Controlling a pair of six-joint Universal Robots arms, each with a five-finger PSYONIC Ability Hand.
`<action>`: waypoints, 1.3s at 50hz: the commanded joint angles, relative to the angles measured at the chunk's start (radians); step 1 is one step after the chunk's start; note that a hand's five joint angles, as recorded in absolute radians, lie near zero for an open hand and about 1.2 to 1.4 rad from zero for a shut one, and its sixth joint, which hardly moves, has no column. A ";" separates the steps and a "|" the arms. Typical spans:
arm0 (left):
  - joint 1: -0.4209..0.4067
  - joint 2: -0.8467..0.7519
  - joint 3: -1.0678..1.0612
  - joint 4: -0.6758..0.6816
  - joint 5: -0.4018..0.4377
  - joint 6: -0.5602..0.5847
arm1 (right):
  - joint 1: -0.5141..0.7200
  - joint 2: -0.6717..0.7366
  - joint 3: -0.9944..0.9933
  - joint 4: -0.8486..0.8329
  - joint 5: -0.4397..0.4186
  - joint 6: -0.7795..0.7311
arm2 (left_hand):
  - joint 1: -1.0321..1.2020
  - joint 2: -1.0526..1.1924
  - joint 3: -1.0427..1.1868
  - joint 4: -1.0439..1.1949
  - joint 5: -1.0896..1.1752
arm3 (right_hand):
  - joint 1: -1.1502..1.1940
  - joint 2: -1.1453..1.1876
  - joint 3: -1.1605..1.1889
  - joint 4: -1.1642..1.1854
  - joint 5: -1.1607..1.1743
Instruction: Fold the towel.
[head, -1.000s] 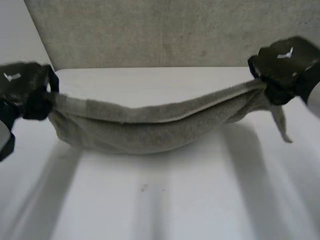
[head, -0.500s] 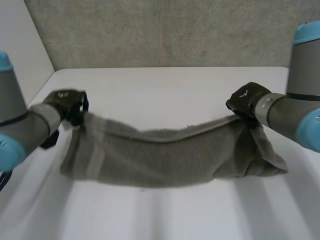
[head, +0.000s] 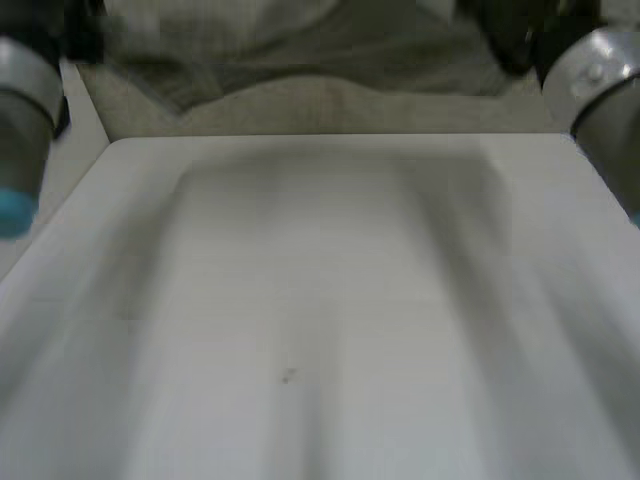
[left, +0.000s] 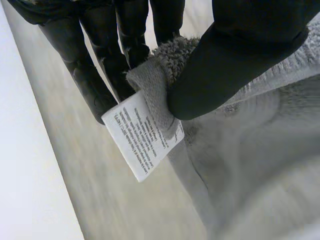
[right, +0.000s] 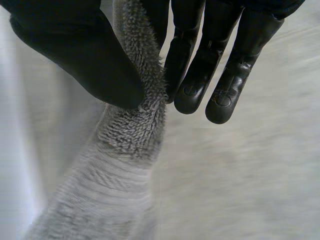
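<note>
1. Left hand (left: 245, 55) pinches a corner of the towel (left: 250, 170) between thumb and fingers, right beside the white label (left: 142, 140).
2. The towel sagged low over the table (head: 320, 320) a second ago. It is now lifted high and hangs in the air between both hands, clear of the tabletop.
3. Right hand (right: 75, 55) clamps the other end, thumb squeezing the bunched edge against the fingers.
4. Meaning: towel raised and held stretched, probably to lay it out flat. No fold made yet.
</note>
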 joint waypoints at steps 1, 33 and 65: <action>0.033 0.016 -0.358 0.008 0.016 -0.011 | -0.060 0.052 0.112 0.325 -0.060 -0.042 | 0.224 0.180 0.182 0.179 0.191 | 0.434 0.218 0.209 0.201 0.233; 0.108 0.054 -0.657 0.115 0.063 -0.009 | -0.169 0.003 0.666 0.017 0.001 0.458 | 0.224 0.180 0.182 0.179 0.191 | -0.645 -0.862 -0.870 -0.878 -0.847; 0.122 0.057 -0.686 0.128 0.064 -0.009 | -0.376 0.015 0.887 -0.145 -0.114 0.734 | 0.224 0.180 0.182 0.179 0.191 | -0.560 -0.777 -0.785 -0.793 -0.762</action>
